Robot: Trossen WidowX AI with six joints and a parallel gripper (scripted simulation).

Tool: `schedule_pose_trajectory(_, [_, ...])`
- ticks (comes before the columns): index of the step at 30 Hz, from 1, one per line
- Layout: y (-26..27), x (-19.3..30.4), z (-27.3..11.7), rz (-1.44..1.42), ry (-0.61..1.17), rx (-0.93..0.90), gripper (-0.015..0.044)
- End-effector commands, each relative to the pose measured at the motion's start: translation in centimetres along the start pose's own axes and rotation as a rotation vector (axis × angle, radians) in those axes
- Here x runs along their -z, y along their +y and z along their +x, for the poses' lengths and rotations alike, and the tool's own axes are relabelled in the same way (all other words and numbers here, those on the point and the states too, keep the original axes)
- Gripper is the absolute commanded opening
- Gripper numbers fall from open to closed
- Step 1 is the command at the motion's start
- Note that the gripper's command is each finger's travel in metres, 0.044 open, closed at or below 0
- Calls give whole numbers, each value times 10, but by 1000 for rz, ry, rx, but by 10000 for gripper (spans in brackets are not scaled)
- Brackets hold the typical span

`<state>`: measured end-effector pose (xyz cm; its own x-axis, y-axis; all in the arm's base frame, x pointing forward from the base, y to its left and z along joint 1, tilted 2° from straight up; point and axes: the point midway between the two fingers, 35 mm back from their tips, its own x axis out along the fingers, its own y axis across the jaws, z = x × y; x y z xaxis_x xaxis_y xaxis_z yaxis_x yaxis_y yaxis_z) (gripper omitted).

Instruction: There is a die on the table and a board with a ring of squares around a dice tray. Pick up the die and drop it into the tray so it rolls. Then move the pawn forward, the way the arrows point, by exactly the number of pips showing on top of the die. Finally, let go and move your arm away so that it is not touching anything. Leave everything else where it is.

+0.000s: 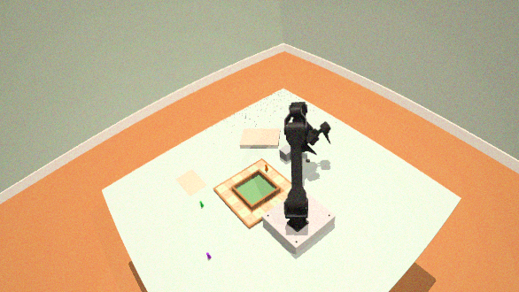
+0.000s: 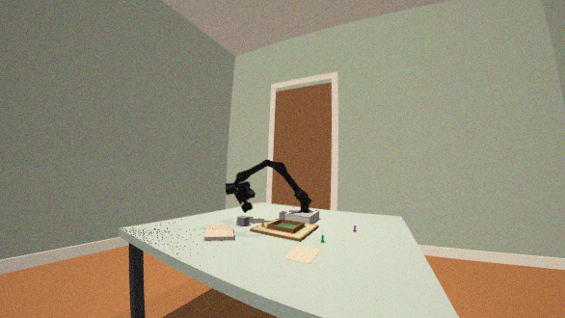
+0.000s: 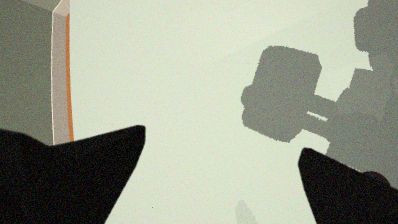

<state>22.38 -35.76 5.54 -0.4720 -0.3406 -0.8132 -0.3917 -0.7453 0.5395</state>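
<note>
The board (image 1: 232,202) (image 2: 301,236) lies beside the arm base, with the brown-walled, green-floored tray (image 1: 242,199) (image 2: 280,228) at its middle. No die shows in the tray. An orange pawn (image 1: 267,168) (image 2: 263,224) stands upright on the ring near the board's far corner. A small dark thing (image 1: 307,160) lies on the table right of the grey block; I cannot tell if it is the die. My gripper (image 1: 322,148) (image 3: 223,145) is open and empty, above the table beyond the board. In the wrist view a dark rounded thing (image 3: 376,178) is partly hidden behind the right finger. Pips and arrows are unreadable.
A grey block (image 1: 284,154) (image 2: 243,221) stands near the board's far corner. A pale slab (image 1: 259,138) (image 2: 219,233) lies beyond it. A flat cream square (image 1: 191,181) (image 2: 303,254), a green pawn (image 1: 201,204) (image 2: 322,239) and a purple pawn (image 1: 208,256) (image 2: 355,228) are off the board.
</note>
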Motion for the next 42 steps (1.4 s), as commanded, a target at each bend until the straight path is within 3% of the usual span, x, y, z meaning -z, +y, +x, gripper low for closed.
schedule_pose_trajectory(1, [0, 0, 0, -16, 1, 2, 374])
schedule_pose_trajectory(5, [-8, -1, -4, -339, 33, 45, 275])
schedule_pose_trajectory(20, [-43, -4, -25, -1797, 333, 67, 275])
schedule_pose_trajectory(32, [-64, -8, -42, -2618, 593, -142, 275])
schedule_pose_trajectory(42, [-78, -11, -55, -3189, 771, -478, 275])
